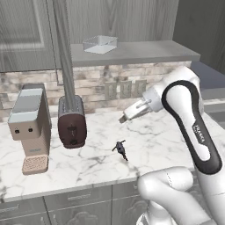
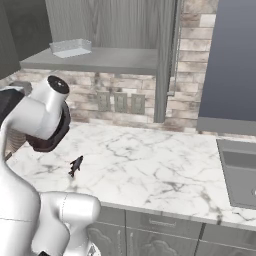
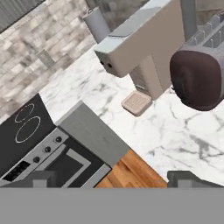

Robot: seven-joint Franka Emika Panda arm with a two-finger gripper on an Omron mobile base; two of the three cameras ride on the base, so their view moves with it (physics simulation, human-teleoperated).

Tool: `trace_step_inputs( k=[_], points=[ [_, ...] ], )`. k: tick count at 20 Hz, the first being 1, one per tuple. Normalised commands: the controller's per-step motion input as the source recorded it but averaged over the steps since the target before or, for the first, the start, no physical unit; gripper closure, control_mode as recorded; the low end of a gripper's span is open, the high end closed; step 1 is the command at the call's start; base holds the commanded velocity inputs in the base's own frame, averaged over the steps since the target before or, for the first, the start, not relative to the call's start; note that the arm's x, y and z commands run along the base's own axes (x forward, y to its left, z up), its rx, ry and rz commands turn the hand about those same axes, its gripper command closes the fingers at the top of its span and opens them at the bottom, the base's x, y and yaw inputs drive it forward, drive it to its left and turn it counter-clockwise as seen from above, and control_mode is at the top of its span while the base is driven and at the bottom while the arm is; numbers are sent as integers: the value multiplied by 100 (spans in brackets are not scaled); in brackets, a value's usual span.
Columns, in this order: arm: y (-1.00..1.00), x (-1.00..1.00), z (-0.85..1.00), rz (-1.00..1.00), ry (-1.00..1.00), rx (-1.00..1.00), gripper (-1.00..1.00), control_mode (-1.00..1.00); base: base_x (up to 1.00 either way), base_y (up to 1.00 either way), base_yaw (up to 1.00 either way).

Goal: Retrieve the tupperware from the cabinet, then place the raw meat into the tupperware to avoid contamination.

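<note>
Left base view showed the clear rectangular plastic tupperware [image 1: 100,44] resting on the flat grey shelf of the open grey wood-grain cabinet [image 1: 132,52], well above the white marble counter [image 1: 154,140]. The small dark piece of raw meat [image 1: 120,149] lay on that counter near the dark brown toaster [image 1: 71,123]. The two-finger gripper [image 1: 124,117] hung over the counter, jaws spread wide and holding nothing.

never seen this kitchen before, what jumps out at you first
The big white robot arm fills the foreground, its fingers spread open above the marble counter with nothing in them. A clear plastic tub sits on the shelf of the open cabinet above. On the counter stand a beige coffee machine and a dark toaster, with a small dark item lying nearby.
</note>
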Motion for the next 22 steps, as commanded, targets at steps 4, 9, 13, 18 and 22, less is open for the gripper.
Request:
trace_step_inputs(
  k=[4, 9, 13, 18, 22],
  points=[
    [-34, -68, -29, -3, 7, -26, -100, -100, 0, 0, 0],
    [-17, -37, 11, -1, -5, -16, -100, -100, 0, 0, 0],
    [-5, -2, 40, -3, -8, -5, -100, -100, 0, 0, 0],
    [0, 0, 50, -5, -9, 0, -100, -100, 0, 0, 0],
    [0, 5, 47, -9, -7, 0, -100, -100, 0, 0, 0]
  ],
)
